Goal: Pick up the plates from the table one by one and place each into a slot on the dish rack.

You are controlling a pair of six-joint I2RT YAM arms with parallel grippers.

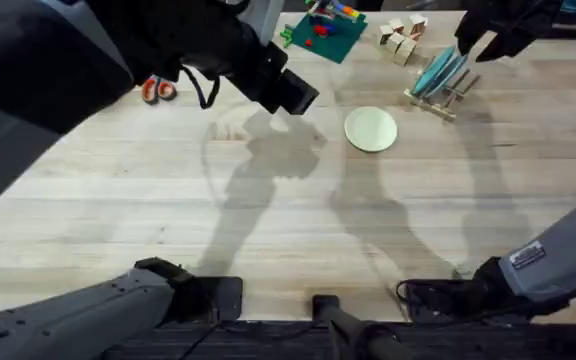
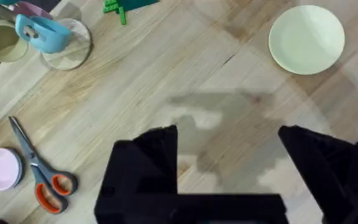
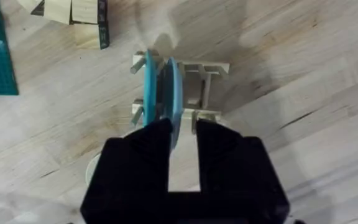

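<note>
The light blue plate (image 3: 160,93) stands on its edge in a slot of the dish rack (image 3: 197,84), near the pile of wooden cubes (image 1: 401,37). The right gripper (image 3: 184,134) is just above it, jaws narrowly apart around the rim; I cannot tell if they touch it. The cream-yellow plate (image 1: 371,129) lies flat on the tabletop (image 1: 268,220), well apart from the rack. The left gripper (image 2: 229,140) hangs over bare wood, jaws spread wide and empty. This plate looks light, stiff and smooth, so probably slippery. Lying flat, it gives little to hold; I would pinch the raised rim at the edge
</note>
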